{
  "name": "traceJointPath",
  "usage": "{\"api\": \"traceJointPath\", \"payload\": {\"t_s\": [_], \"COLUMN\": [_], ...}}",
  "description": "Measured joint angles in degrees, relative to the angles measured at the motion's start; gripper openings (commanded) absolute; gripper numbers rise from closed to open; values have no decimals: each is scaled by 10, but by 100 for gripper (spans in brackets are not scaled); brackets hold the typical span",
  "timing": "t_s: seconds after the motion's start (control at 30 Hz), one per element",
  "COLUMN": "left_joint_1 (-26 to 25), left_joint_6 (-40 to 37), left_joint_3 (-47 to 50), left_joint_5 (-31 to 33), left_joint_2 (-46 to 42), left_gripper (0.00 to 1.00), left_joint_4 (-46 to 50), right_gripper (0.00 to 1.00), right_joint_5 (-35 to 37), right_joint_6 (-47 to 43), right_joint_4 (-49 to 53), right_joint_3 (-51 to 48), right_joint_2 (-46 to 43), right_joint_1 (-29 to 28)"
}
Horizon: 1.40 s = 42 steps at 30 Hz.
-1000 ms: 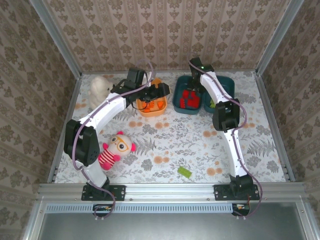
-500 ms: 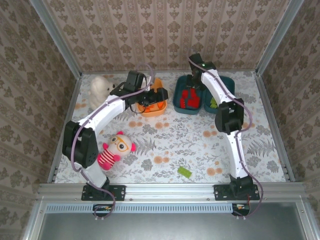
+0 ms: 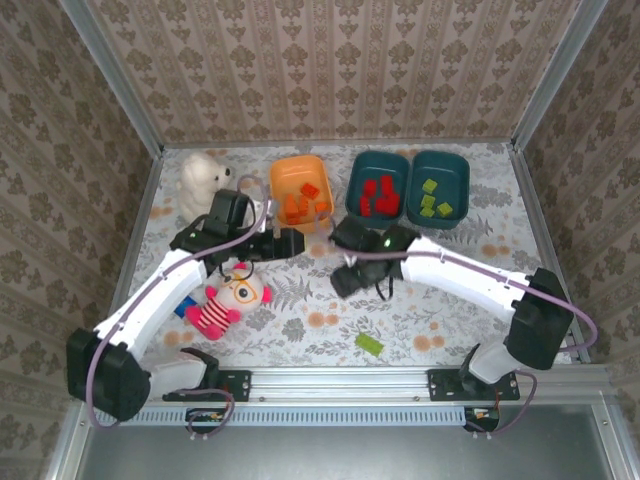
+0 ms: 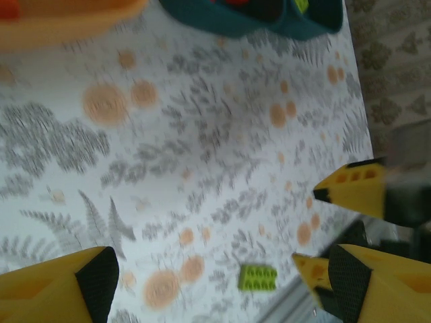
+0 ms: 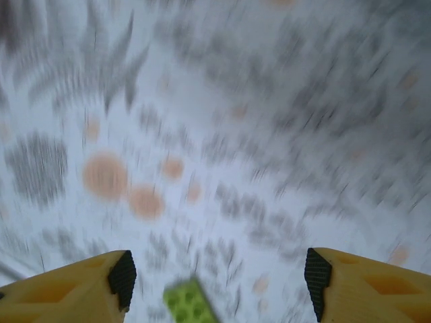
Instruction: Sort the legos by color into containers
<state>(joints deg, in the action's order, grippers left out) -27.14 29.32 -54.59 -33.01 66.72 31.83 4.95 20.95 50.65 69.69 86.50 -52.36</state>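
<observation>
One light green lego [image 3: 369,343] lies loose on the table near the front rail; it also appears as the green lego [image 4: 258,277] and, blurred, the green lego [image 5: 188,303]. The orange container [image 3: 276,180] holds orange legos [image 3: 303,205]. One teal container [image 3: 352,180] holds red legos [image 3: 377,194]; the other teal container [image 3: 462,180] holds green legos [image 3: 432,200]. My left gripper [image 3: 292,243] hovers open in front of the orange container. My right gripper [image 3: 345,276] hangs open over mid-table, above and behind the loose lego. Both have nothing between their fingers.
A white plush bear [image 3: 200,175] sits at the back left. A pink striped doll [image 3: 232,297] lies under my left arm. Patterned walls close in the table on three sides, and a metal rail [image 3: 340,378] runs along the front edge.
Both arms have swung back from the containers toward mid-table. The left gripper left the orange container. The right gripper rose away from the teal containers and opened wider.
</observation>
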Motion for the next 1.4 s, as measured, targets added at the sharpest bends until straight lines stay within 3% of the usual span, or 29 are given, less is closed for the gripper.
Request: {"api": "traceJointPath", "payload": {"t_s": [0.23, 0.53, 0.8, 1.4], "left_joint_1": [-12, -12, -13, -18], "left_joint_6": [-6, 26, 41, 64], "left_joint_3": [86, 115, 115, 115], "left_joint_5": [-44, -47, -45, -28], "left_joint_2": [-130, -196, -203, -203], "left_gripper": [85, 85, 85, 85], "left_joint_4": [71, 91, 91, 76], "right_gripper": [81, 82, 64, 29], "right_joint_5": [-13, -11, -10, -78], "right_joint_6": [50, 79, 89, 90], "right_joint_4": [18, 16, -8, -25], "right_joint_3": [-85, -122, -136, -140], "right_joint_2": [0, 65, 112, 113], "right_joint_1": [-132, -138, -131, -86]}}
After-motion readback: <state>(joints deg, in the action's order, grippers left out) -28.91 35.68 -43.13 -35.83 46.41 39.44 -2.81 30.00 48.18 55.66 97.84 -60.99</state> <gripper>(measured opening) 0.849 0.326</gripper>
